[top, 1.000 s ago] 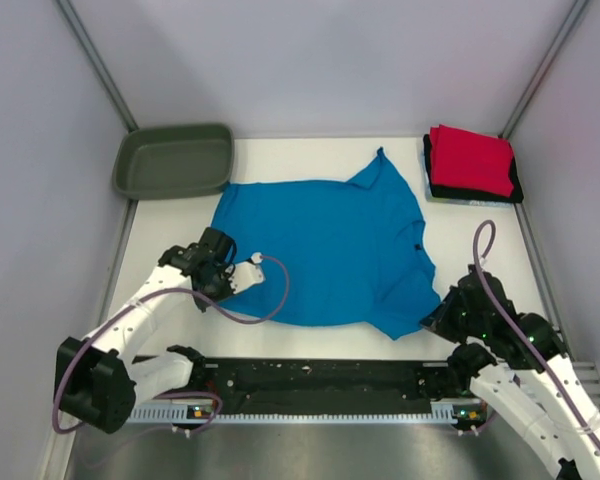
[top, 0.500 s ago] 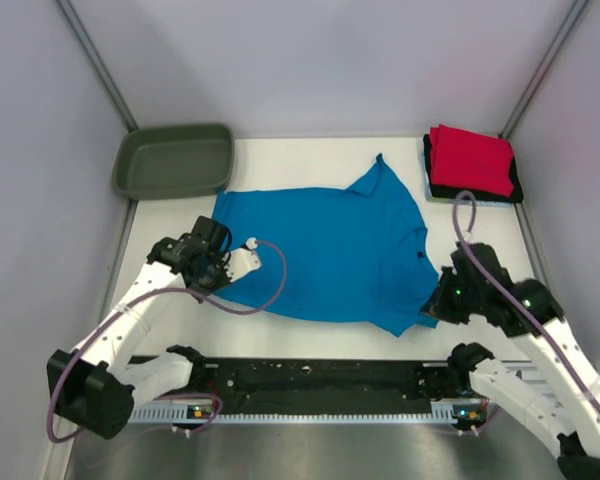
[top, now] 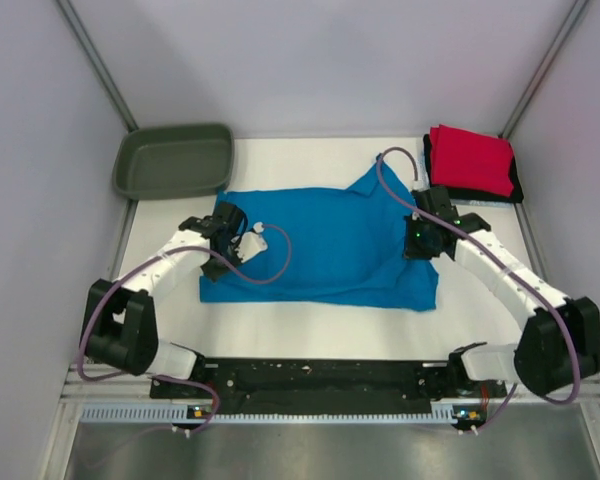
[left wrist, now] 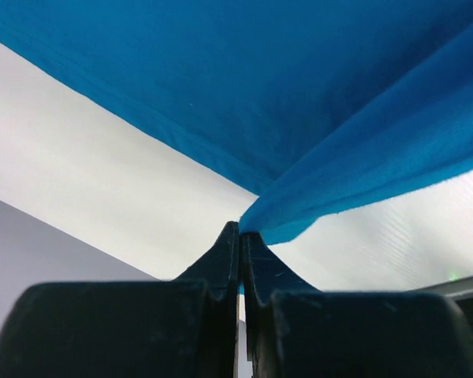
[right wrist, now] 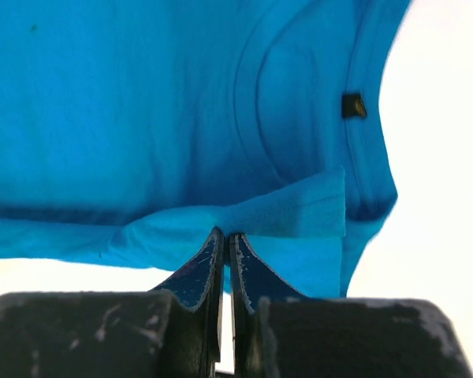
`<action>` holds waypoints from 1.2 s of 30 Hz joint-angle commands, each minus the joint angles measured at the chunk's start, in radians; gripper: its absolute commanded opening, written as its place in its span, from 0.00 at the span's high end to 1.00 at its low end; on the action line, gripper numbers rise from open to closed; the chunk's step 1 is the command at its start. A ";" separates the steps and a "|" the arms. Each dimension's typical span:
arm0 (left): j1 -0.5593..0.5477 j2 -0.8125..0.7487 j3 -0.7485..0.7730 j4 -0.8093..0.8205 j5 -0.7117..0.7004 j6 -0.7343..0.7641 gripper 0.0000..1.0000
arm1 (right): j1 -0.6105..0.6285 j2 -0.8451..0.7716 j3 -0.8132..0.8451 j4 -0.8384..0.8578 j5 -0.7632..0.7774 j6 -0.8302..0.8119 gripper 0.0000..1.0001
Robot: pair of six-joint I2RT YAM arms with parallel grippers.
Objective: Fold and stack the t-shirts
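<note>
The turquoise-blue t-shirt (top: 325, 250) lies on the white table with its near edge lifted and only partly folded over. My left gripper (top: 223, 232) is shut on the shirt's left edge (left wrist: 315, 209), held above the table. My right gripper (top: 420, 232) is shut on the shirt's right edge (right wrist: 299, 213), near the collar with its dark tag (right wrist: 351, 105). A folded red t-shirt (top: 470, 158) lies on a black one (top: 518, 188) at the back right, with a light one barely showing beneath.
A dark olive-green tub (top: 173, 159) stands at the back left. White walls close in both sides and the back. The black rail (top: 320, 378) with the arm bases runs along the near edge.
Both grippers have carried the shirt's near edge away from the rail and over the shirt, folding it partway. The right arm has swung far toward the back.
</note>
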 commanded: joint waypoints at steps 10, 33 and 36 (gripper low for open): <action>0.031 0.177 0.113 0.081 -0.017 -0.043 1.00 | -0.044 0.227 0.137 0.224 0.007 -0.176 1.00; 0.083 0.223 0.079 0.104 -0.026 -0.097 1.00 | -0.070 0.373 0.218 0.223 0.047 -0.204 1.00; 0.085 0.225 0.079 0.118 -0.031 -0.096 0.99 | -0.070 0.394 0.231 0.226 0.048 -0.203 1.00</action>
